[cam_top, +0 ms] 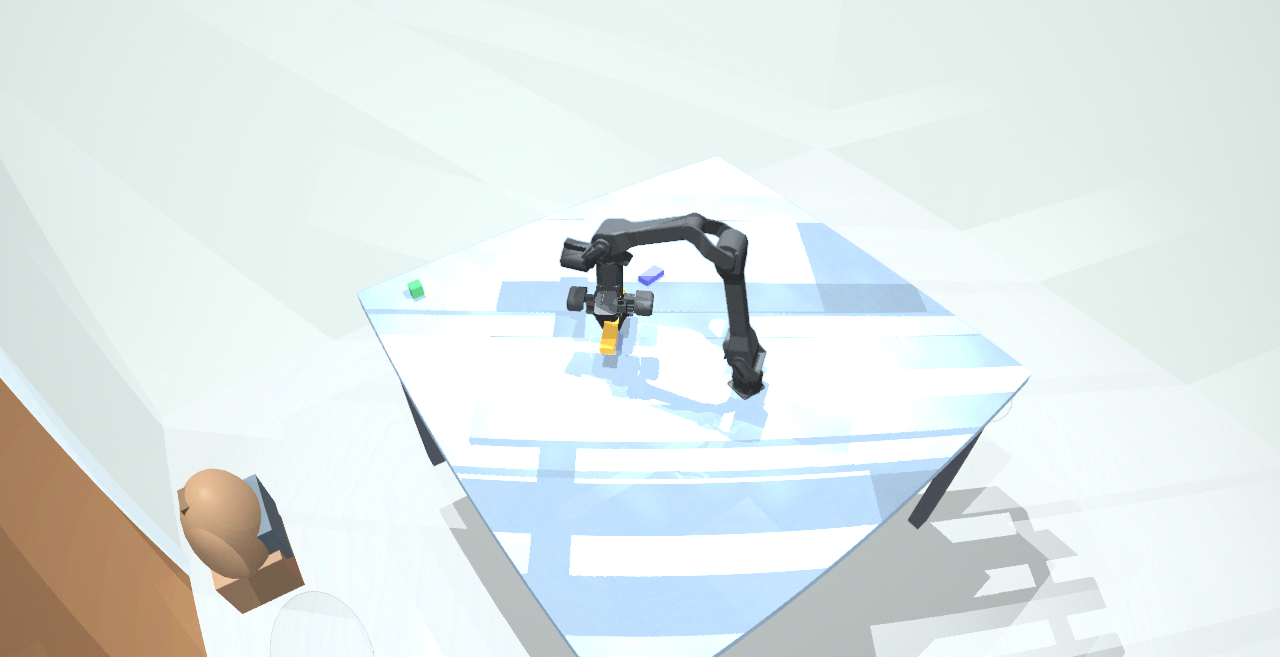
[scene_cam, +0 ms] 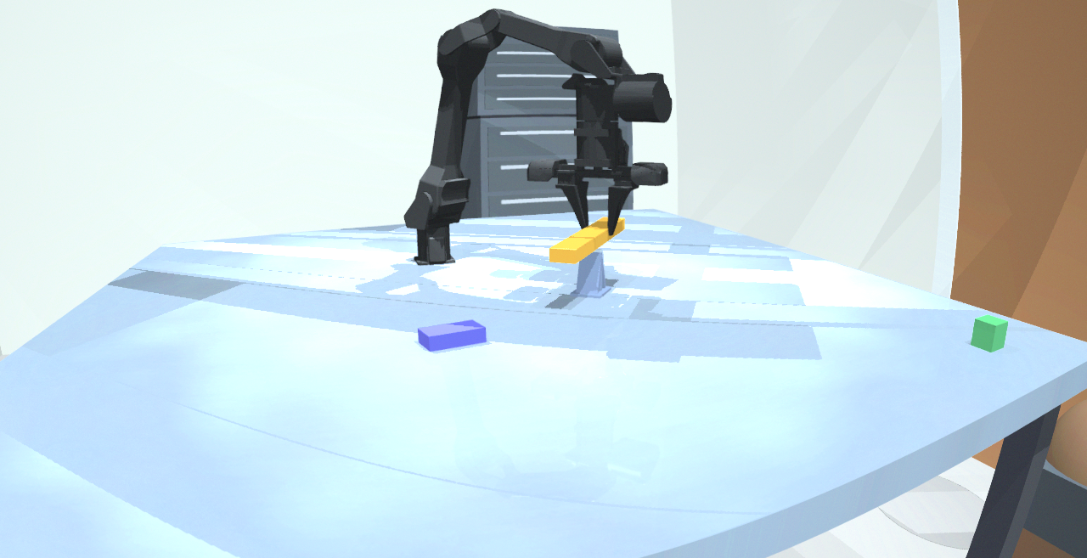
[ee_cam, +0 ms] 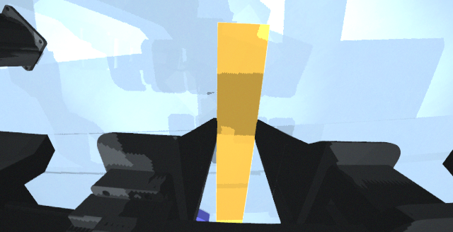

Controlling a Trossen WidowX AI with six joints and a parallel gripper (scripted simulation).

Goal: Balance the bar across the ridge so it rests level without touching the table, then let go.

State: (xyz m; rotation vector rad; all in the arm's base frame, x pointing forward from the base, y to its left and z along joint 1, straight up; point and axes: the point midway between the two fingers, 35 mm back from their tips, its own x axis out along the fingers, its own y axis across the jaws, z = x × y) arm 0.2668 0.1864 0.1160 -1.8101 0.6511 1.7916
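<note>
The yellow bar (cam_top: 608, 339) (scene_cam: 566, 252) (ee_cam: 241, 51) is held above the table, looking about level. My gripper (cam_top: 610, 322) (scene_cam: 599, 230) (ee_cam: 236, 123) is shut on it, with a finger on each long side nearer one end than the other. The pale blue-grey ridge (scene_cam: 590, 278) stands upright on the table (cam_top: 698, 554) (scene_cam: 532, 418). In the exterior view its top meets the bar's underside, but I cannot tell whether they touch. The bar hides the ridge in the top view and covers most or all of it in the wrist view.
A blue-violet block (cam_top: 651, 275) (scene_cam: 453, 335) (ee_cam: 202, 216) lies on the table, off to one side of the ridge. A green cube (cam_top: 415, 289) (scene_cam: 988, 333) sits near a table corner. The arm's base (cam_top: 746, 382) (scene_cam: 434, 249) stands on the table. A grey drawer cabinet (scene_cam: 528, 150) is behind.
</note>
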